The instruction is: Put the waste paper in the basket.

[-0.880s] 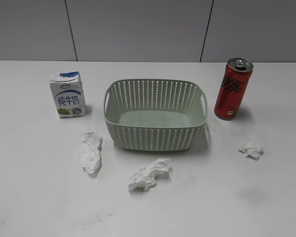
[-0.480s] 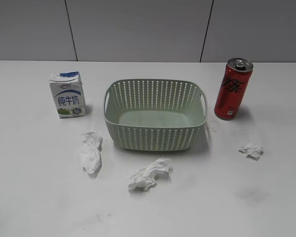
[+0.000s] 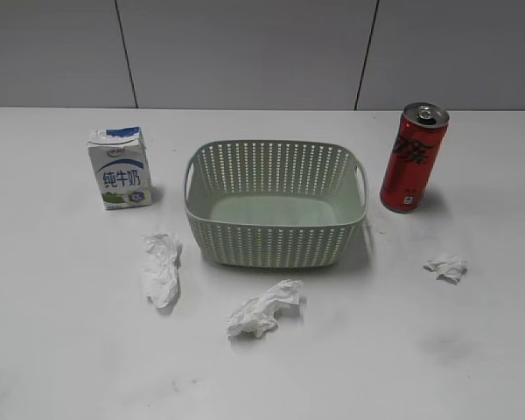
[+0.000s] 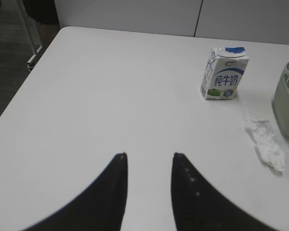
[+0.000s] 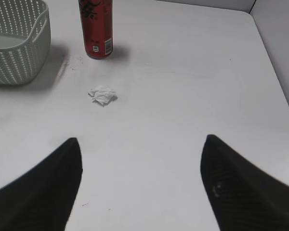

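Note:
The pale green slotted basket (image 3: 276, 203) stands mid-table and holds nothing; its edge shows in the left wrist view (image 4: 288, 98) and the right wrist view (image 5: 17, 45). Three white paper wads lie on the table around it: one at its left front (image 3: 162, 267), also in the left wrist view (image 4: 267, 149); one in front (image 3: 262, 308); a smaller one to the right (image 3: 446, 266), also in the right wrist view (image 5: 102, 95). My left gripper (image 4: 149, 155) is open and empty, well short of the left wad. My right gripper (image 5: 142, 139) is wide open and empty, short of the small wad. Neither gripper shows in the exterior view.
A blue-and-white milk carton (image 3: 120, 168) stands left of the basket, also in the left wrist view (image 4: 224, 73). A red can (image 3: 413, 157) stands right of it, also in the right wrist view (image 5: 96, 28). The table's left edge (image 4: 26, 82) and right edge (image 5: 274, 67) show.

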Robot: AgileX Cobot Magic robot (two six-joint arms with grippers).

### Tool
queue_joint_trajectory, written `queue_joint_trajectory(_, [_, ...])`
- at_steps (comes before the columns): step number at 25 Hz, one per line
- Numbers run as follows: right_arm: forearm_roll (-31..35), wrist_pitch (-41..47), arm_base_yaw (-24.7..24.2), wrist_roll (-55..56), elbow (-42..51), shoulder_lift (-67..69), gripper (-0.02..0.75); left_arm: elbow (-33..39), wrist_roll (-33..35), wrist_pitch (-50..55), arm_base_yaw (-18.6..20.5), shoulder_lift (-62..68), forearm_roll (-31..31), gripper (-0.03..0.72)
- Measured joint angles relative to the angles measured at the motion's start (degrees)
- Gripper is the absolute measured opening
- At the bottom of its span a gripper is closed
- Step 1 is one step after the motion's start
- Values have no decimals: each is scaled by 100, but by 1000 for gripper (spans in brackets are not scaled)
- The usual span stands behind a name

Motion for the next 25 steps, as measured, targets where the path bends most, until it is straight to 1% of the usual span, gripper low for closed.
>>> queue_joint_trajectory(6, [0, 0, 0, 0, 0, 0, 595, 0, 0, 0, 0, 0, 0, 231])
queue_joint_trajectory(20, [0, 0, 0, 0, 0, 0, 595, 0, 0, 0, 0, 0, -9, 238])
queue_joint_trajectory(23, [0, 0, 0, 0, 0, 0, 595, 0, 0, 0, 0, 0, -12, 251])
queue_joint_trajectory(25, [0, 0, 0, 0, 0, 0, 592, 0, 0, 0, 0, 0, -24, 282])
